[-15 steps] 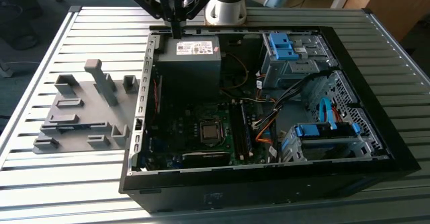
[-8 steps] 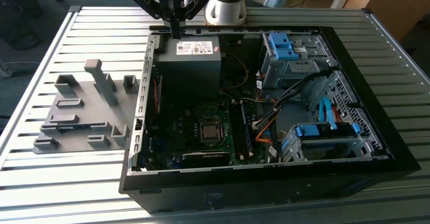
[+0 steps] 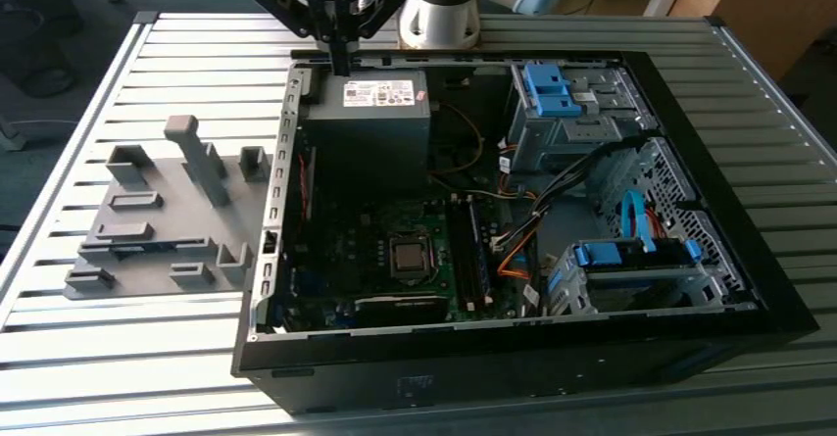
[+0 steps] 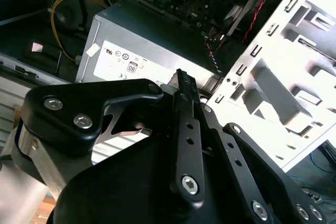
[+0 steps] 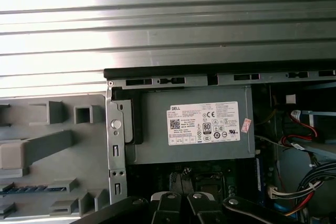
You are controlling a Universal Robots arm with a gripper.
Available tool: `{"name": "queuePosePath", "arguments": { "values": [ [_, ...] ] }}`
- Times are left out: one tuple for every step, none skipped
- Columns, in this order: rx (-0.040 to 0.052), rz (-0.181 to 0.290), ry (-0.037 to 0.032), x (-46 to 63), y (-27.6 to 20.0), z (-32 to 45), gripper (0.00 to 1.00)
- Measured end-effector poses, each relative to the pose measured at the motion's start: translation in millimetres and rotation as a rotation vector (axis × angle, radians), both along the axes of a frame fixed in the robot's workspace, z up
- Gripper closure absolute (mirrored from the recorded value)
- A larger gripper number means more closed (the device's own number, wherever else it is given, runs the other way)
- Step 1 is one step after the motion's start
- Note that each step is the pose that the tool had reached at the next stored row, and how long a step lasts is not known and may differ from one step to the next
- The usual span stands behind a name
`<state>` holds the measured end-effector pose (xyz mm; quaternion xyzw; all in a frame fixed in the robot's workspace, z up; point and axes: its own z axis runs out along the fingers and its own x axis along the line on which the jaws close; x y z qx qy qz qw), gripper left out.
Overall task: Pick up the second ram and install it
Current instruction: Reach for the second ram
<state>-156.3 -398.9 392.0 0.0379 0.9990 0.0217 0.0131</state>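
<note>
The second ram (image 5: 31, 188) looks like a thin dark blue strip lying in a slot of the grey fixture plate (image 5: 63, 145); in the exterior view it is a dark line (image 3: 127, 248) on that plate (image 3: 157, 220). My gripper (image 3: 343, 64) hangs over the back edge of the open computer case, above the grey power supply (image 3: 367, 113), well away from the ram. Its fingers appear pressed together with nothing between them, and both wrist views show them (image 4: 181, 80) (image 5: 182, 203).
The case (image 3: 523, 338) lies open on a slatted metal table (image 3: 157, 358). Inside are the motherboard (image 3: 392, 279), the memory slots (image 3: 477, 250) beside the processor socket, cables and blue drive cages (image 3: 550, 88). Tall fixture blocks (image 3: 196, 157) stand on the plate.
</note>
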Motion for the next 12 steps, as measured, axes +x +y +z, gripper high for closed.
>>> {"name": "queuePosePath", "arguments": {
  "values": [
    [0.0000,0.000,0.0000,-0.2,0.0,0.0,0.89],
    [0.0000,0.000,0.0000,-0.3,0.0,0.0,0.89],
    [0.0000,0.000,0.0000,-0.5,0.0,-0.1,0.89],
    [0.0000,0.000,0.0000,-0.7,0.0,-0.1,0.89],
    [0.0000,0.000,0.0000,-0.8,0.0,-0.1,0.89],
    [0.0000,0.000,0.0000,-1.0,0.0,-0.1,0.89],
    [0.0000,0.000,-0.0001,-1.2,0.0,-0.1,0.89],
    [0.0000,0.000,0.0000,-1.4,0.0,-0.1,0.89],
    [0.0000,0.000,0.0000,-1.6,0.0,-0.1,0.89],
    [0.0000,0.000,-0.0001,-1.8,0.0,-0.2,0.89],
    [0.0000,0.000,0.0000,-2.0,0.0,-0.2,0.89],
    [0.0001,0.000,0.0000,-2.2,0.0,-0.2,0.89]
  ]
}}
